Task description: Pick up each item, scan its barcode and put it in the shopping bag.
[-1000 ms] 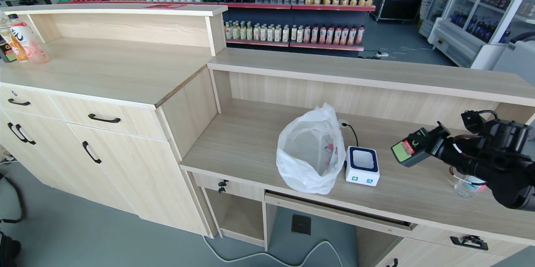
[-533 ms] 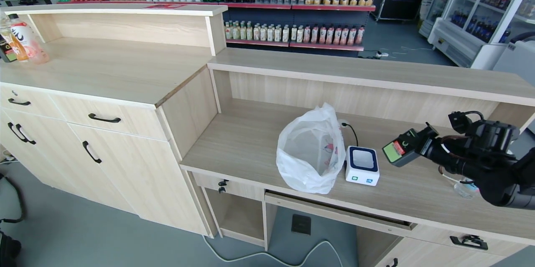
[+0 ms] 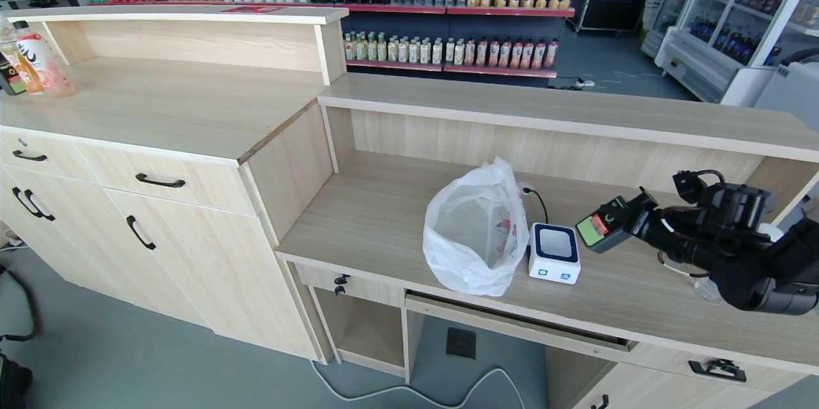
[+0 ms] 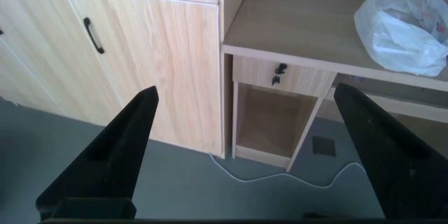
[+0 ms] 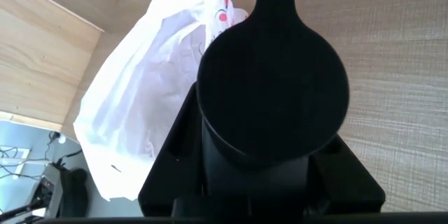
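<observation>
My right gripper (image 3: 619, 222) is shut on a dark item (image 3: 600, 232) with a green and red label, held above the counter just right of the white scanner (image 3: 555, 254). In the right wrist view the item's (image 5: 273, 91) round black body blocks the middle, with the shopping bag (image 5: 154, 105) beyond it. The white plastic shopping bag (image 3: 473, 230) stands open on the desk, touching the scanner's left side. My left gripper (image 4: 245, 89) is open, held high above desk height in front of the cabinet, with the bag (image 4: 406, 21) far off.
A clear bottle (image 3: 706, 292) stands on the desk (image 3: 377, 217) behind my right arm, mostly hidden. Drink bottles (image 3: 32, 57) stand at the far left of the higher counter. A raised ledge (image 3: 563, 111) runs behind the desk. The scanner's cable (image 3: 540, 201) runs to the back wall.
My right gripper has carried the dark item leftward and slightly down, closer to the scanner. The bag and scanner have stayed put.
</observation>
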`<state>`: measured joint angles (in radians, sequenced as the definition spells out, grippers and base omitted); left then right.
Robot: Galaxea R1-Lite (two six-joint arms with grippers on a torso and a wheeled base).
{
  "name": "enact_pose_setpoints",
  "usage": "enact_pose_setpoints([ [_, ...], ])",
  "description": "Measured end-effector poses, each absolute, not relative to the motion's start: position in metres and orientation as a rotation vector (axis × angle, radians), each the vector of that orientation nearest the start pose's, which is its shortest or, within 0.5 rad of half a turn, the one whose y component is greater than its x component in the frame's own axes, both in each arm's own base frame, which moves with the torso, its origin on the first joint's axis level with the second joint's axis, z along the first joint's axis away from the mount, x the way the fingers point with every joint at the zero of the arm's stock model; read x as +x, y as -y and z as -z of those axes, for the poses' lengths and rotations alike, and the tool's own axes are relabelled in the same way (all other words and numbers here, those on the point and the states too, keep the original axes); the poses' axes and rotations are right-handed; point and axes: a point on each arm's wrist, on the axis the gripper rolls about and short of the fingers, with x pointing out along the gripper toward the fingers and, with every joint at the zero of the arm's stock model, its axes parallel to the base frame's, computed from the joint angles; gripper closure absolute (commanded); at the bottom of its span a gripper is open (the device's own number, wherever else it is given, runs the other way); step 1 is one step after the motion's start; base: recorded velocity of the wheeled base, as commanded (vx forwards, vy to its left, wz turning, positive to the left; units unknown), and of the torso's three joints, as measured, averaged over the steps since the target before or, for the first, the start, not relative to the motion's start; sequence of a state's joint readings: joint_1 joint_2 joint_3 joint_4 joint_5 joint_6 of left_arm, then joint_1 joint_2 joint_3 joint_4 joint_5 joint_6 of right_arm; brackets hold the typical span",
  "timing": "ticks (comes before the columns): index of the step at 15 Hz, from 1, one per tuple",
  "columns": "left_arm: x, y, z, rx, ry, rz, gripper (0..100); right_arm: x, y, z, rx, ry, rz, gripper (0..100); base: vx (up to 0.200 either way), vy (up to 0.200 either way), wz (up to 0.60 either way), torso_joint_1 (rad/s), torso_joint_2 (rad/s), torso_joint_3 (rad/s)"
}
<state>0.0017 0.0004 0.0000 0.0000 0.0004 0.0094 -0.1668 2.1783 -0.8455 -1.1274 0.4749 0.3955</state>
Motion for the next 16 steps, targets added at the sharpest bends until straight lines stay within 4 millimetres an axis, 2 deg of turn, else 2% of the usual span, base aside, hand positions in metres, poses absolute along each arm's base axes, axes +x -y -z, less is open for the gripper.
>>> enact_pose_setpoints([
  [13,-0.023,0.000,-0.075,0.009,0.000,-0.001,0,0.396,0.050,-0.066,0.491,-0.256,-0.278,100,0.000,0.000,0.00,0.000,0.00,0.000],
  [16,-0.023,0.000,-0.075,0.009,0.000,-0.002,0,0.391,0.050,-0.076,0.416,-0.227,-0.261,100,0.000,0.000,0.00,0.000,0.00,0.000],
])
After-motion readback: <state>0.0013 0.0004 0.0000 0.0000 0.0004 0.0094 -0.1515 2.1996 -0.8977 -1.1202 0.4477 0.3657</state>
